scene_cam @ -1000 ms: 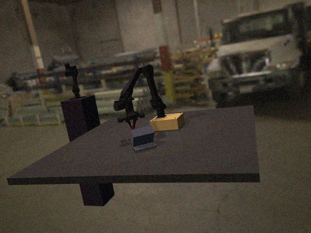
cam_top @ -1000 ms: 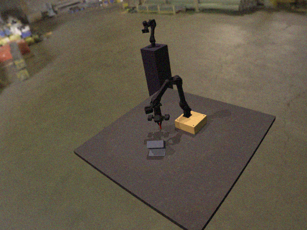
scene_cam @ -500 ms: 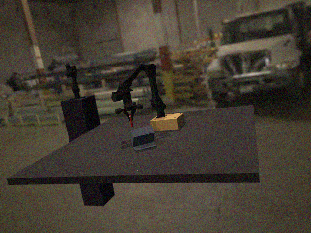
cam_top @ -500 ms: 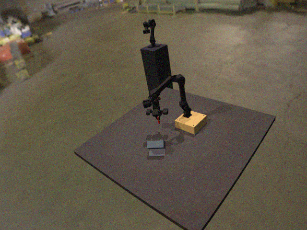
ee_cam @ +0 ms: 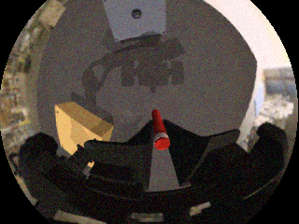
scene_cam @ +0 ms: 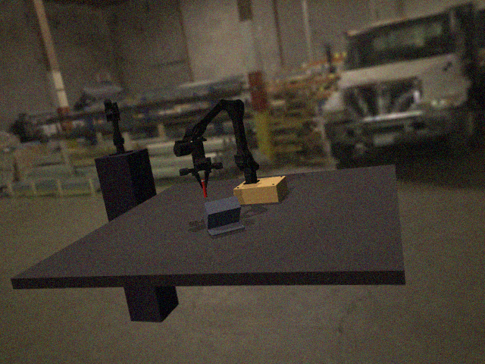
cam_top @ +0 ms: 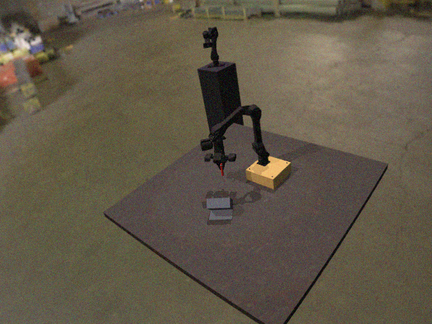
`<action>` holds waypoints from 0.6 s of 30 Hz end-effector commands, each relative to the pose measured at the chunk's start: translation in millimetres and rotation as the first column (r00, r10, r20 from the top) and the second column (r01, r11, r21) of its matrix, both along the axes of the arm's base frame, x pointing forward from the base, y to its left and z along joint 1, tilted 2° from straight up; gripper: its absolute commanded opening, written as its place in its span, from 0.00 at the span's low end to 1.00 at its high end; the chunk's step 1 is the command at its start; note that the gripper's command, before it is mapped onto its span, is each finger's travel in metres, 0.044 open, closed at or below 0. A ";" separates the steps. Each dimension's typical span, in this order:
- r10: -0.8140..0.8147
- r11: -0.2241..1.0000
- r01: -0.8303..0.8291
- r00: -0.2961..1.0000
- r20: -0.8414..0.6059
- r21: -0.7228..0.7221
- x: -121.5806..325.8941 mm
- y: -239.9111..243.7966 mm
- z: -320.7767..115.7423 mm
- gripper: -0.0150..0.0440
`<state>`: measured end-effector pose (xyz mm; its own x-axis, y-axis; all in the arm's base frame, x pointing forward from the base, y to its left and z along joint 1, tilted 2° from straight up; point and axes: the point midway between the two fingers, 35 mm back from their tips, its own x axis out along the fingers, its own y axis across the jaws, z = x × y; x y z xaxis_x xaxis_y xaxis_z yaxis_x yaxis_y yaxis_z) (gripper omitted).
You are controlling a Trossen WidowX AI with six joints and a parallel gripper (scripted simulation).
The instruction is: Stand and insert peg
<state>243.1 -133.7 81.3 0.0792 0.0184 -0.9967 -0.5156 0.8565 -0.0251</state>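
The red peg (cam_top: pixel 222 171) (scene_cam: pixel 204 192) (ee_cam: pixel 157 118) is held nearly upright, its plain end down and the end with the white band (ee_cam: pixel 161 135) up toward the wrist camera. My gripper (cam_top: pixel 221 166) (scene_cam: pixel 203 185) (ee_cam: pixel 157 122) points down and is shut on the peg. In the top and exterior views the peg's lower end hangs above the table (cam_top: pixel 279 244) (scene_cam: pixel 313 239) (ee_cam: pixel 210 70). The grey sloped panel (cam_top: pixel 218 202) (scene_cam: pixel 222 204) (ee_cam: pixel 145 27) stands close to the peg. Its round hole (ee_cam: pixel 136 13) shows only in the wrist view.
The wooden base block (cam_top: pixel 268 171) (scene_cam: pixel 260 192) (ee_cam: pixel 77 128) carries the arm, to the right of the peg in the top and exterior views. A dark pillar (cam_top: pixel 220 94) (scene_cam: pixel 127 183) with a small dark device on top stands at the table's far edge. The arm's shadow lies around the panel.
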 end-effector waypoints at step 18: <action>-0.097 0.986 0.067 0.976 0.195 0.155 34.2 23.2 1.4 0.25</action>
<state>273.0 -115.6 83.2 0.2553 0.1217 -0.9592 -0.4544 0.8907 -0.0080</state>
